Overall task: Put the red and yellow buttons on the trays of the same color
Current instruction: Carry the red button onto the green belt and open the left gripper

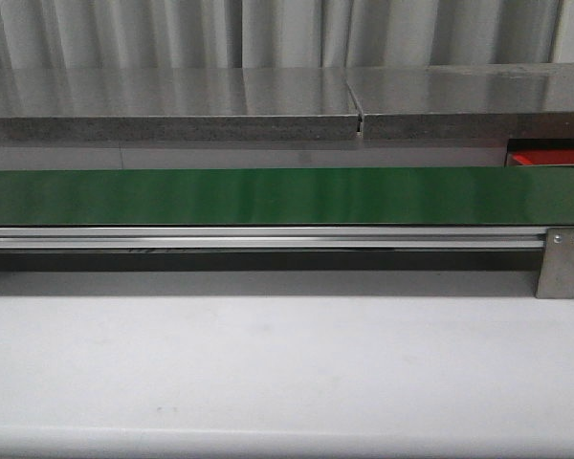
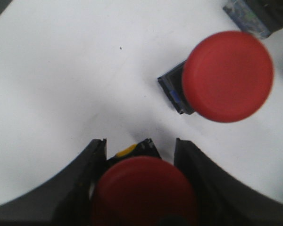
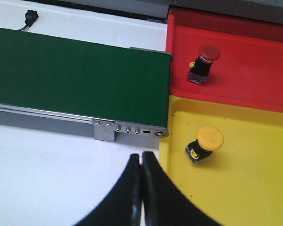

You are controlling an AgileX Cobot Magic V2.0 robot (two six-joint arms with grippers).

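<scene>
Left pincer (image 2: 141, 188) grasping a red button (image 2: 144, 190); one red and one yellow button already sorted.

In the left wrist view the fingers (image 2: 87, 188) clasp the red button on the white surface (image 2: 61, 70), with a second red button (image 2: 228, 76) loose at about two o'clock of it. The right pincer (image 3: 141, 162) is clenched on nothing (hovering by the green belt's (image 3: 75, 75) end); past it, at one o'clock, a red button (image 3: 203, 63) stands in the red tray (image 3: 254, 70) and a yellow button (image 3: 206, 143) in the yellow tray (image 3: 245, 188). The step looks like a pickup; next the button probably has to travel to the red tray, possibly by the belt.
</scene>
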